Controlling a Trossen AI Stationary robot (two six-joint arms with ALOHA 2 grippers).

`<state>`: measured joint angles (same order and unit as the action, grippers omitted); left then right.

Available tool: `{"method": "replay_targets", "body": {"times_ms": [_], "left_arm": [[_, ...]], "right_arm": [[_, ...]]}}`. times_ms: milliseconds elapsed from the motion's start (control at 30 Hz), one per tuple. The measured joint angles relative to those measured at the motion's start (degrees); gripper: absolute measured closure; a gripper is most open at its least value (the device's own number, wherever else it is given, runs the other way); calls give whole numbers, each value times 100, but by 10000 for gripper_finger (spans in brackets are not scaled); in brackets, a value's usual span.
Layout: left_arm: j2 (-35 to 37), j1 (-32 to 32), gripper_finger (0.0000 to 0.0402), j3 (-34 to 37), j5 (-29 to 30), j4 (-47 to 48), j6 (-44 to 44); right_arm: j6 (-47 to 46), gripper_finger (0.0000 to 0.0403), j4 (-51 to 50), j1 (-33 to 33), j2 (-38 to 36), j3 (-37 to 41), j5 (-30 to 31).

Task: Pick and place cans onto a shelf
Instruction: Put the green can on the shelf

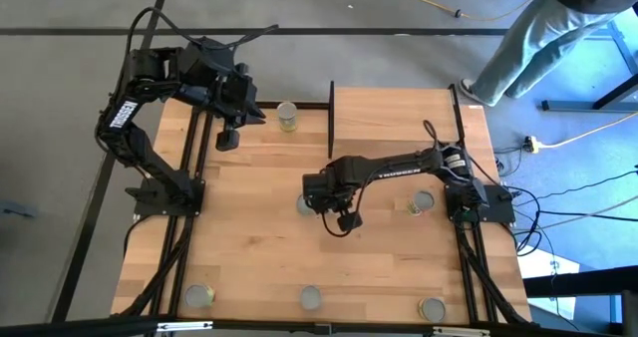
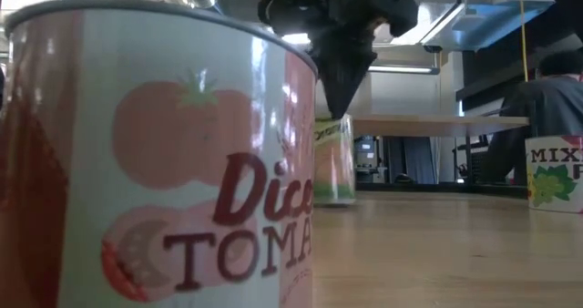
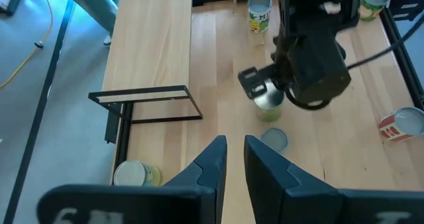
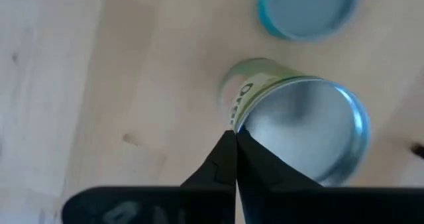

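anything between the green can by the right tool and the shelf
Nothing visible does. The green can is in the shut right tool, and the bare table runs from there to the shelf. The nearest other can sits off to the side, away from the shelf. The left tool waits at the far corner.

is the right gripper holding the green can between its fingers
Yes, in the right wrist view the right gripper has its fingers pressed together on the thin rim of the green-labelled can.
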<state>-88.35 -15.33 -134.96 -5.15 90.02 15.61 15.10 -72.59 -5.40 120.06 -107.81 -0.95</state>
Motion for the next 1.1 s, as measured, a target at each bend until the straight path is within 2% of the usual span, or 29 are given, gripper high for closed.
{"method": "replay_targets", "body": {"times_ms": [267,567,833,1100], "left_arm": [[-1,0,356,0,0,-2,1],[-3,1,356,0,-2,-1,152],[-3,-2,356,0,0,0,156],[-3,-3,356,0,10,-2,156]], "right_arm": [[-587,402,-605,-8,-382,-116,18],[-951,402,-1721,93,-474,-1409,393],[-1155,403,-1746,471,-482,-2518,609],[-983,403,-1753,1070,-537,-2685,888]]}}
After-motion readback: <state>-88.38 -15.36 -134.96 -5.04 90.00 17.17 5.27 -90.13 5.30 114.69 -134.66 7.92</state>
